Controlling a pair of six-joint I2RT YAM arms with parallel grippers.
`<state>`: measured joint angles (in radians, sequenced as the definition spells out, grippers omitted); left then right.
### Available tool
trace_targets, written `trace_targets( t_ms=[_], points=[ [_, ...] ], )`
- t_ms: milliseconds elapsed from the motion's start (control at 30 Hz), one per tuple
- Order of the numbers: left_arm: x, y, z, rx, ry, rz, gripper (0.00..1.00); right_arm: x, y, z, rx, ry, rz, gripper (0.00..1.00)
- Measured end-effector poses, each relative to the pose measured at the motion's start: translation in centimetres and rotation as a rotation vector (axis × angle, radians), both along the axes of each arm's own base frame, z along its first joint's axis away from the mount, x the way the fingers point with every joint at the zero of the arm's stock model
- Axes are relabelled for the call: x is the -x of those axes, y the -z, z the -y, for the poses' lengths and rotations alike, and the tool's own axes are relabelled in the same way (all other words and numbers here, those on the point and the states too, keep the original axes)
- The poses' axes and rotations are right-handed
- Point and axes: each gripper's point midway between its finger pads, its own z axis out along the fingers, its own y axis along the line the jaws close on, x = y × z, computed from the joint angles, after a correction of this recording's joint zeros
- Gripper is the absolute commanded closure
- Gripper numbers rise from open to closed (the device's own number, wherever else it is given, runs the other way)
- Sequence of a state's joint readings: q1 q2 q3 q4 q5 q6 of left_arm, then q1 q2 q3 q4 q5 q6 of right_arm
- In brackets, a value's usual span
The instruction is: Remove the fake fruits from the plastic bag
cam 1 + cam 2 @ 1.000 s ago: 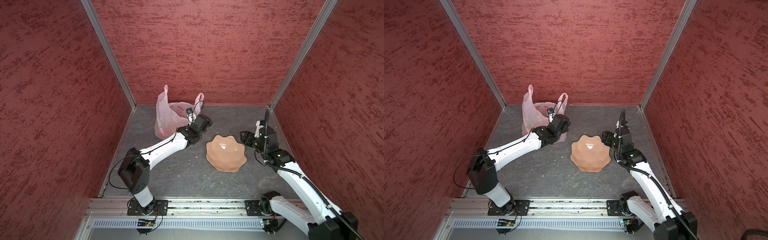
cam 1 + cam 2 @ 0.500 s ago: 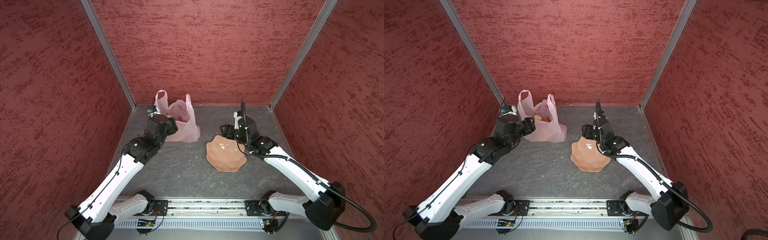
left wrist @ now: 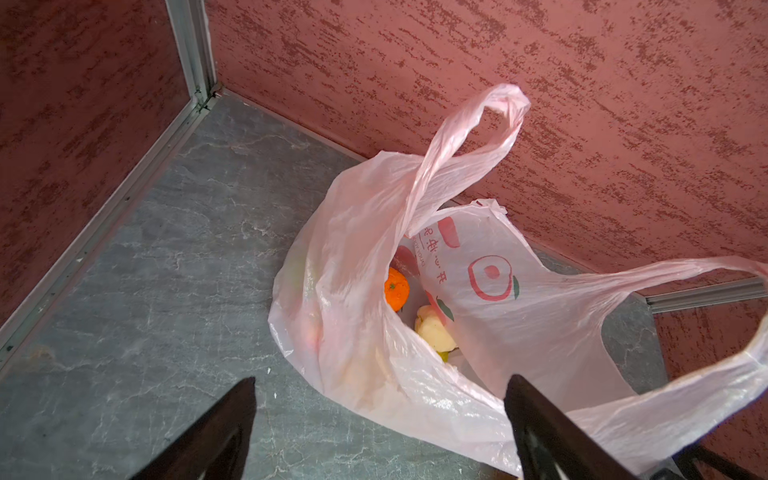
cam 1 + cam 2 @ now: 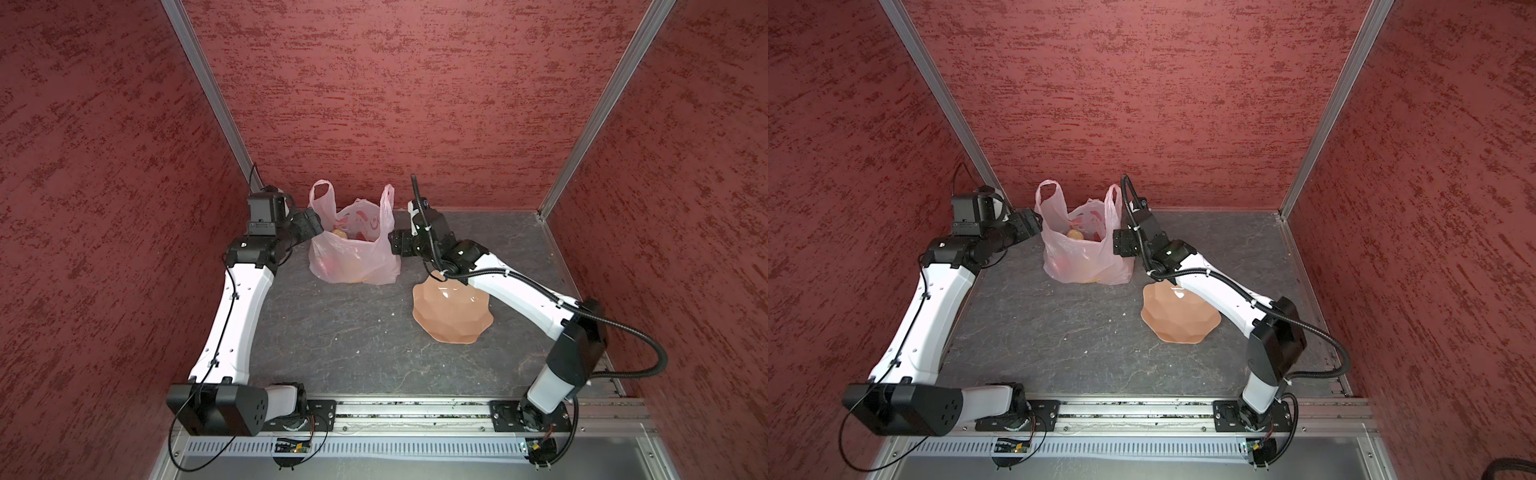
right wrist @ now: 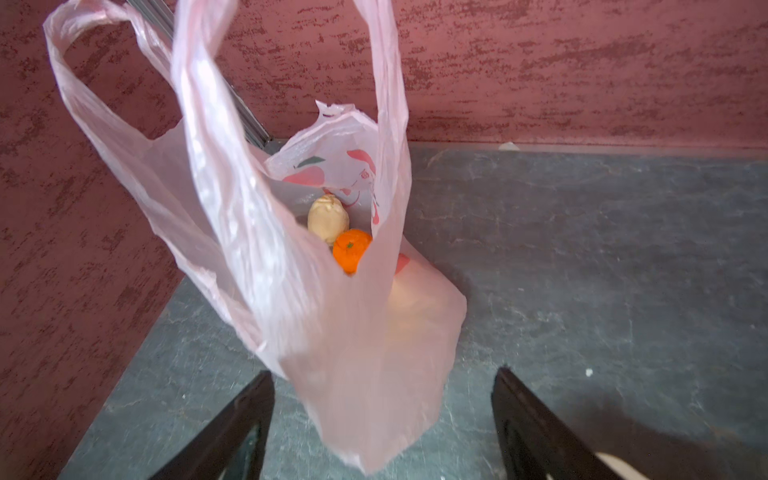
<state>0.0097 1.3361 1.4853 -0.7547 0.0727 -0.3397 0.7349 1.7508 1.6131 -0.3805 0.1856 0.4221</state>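
Grey tabletop (image 4: 353,332) w/ bag (image 4: 353,257), fruits (image 5: 351,251) inside

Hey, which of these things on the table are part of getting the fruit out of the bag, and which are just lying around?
Part of the job:
plastic bag
orange ball, inside it
beige lumpy piece, inside it

Just lying about:
peach wavy-edged dish, apart from the bag, not named in the job
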Motion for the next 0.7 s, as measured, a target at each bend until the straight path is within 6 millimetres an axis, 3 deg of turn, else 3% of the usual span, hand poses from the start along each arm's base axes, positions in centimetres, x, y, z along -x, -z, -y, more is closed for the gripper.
trace_targets(
  t_ms=[167, 300, 400, 533, 700],
  points=[
    [-3.3, 0.3, -0.5, 0.003, 0.049, 0.027, 0.09, -2.7, 0.0, -1.8, 0.011, 0.022, 0.022, 0.14],
    [-5.5, 1.8, -0.7, 0.012, 0.08, 0.028, 0.11, -4.7, 0.5, -3.0, 0.008, 0.033, 0.026, 0.15],
    [-7.2, 3.3, -0.7, 0.012, 0.103, 0.022, 0.18, -6.1, 1.0, -4.0, -0.004, 0.043, 0.025, 0.18],
    [-9.6, 5.4, -0.8, 0.022, 0.12, 0.006, 0.34, -7.4, 2.2, -4.7, -0.007, 0.053, 0.007, 0.32],
    [-11.9, 6.4, -0.8, 0.033, 0.131, 0.017, 0.59, -8.0, 3.4, -4.5, 0.001, 0.06, -0.015, 0.54]
  ],
)
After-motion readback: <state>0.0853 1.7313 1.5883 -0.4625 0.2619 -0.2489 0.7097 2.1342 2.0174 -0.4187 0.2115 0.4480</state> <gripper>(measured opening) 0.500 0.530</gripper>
